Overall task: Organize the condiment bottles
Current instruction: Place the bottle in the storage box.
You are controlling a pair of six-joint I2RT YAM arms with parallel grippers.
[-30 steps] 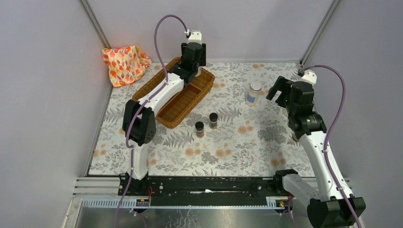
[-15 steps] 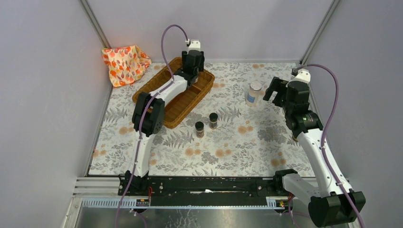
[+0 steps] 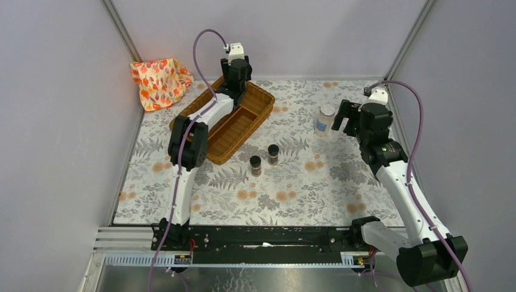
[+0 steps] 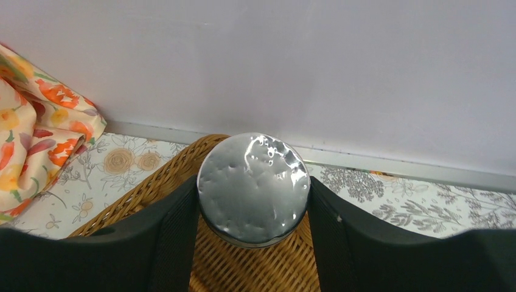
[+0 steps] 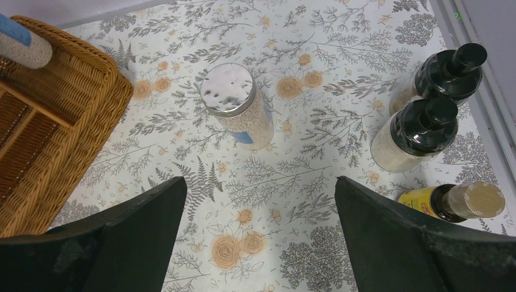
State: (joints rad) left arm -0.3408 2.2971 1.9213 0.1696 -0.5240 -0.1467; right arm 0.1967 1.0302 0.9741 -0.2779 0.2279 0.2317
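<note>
At the far end of the wicker tray point(image 3: 214, 156), a silver-lidded jar point(image 4: 254, 185) is clamped between the fingers of the left end effector point(image 4: 254, 226). A second silver-lidded jar point(image 5: 234, 100) stands on the floral surface point(image 3: 304, 188), near the right end effector point(image 5: 260, 188), whose jaws are spread wide and empty. Two dark spice jars point(image 3: 255, 165) stand beside the tray.

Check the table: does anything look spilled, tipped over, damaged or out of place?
Nothing looks spilled or broken. The basket sits at a slant to the edges of the table, and the cloth lies crumpled in the far left corner. The yellow bottle near the right edge may be lying down; the angle leaves that unclear.
</note>
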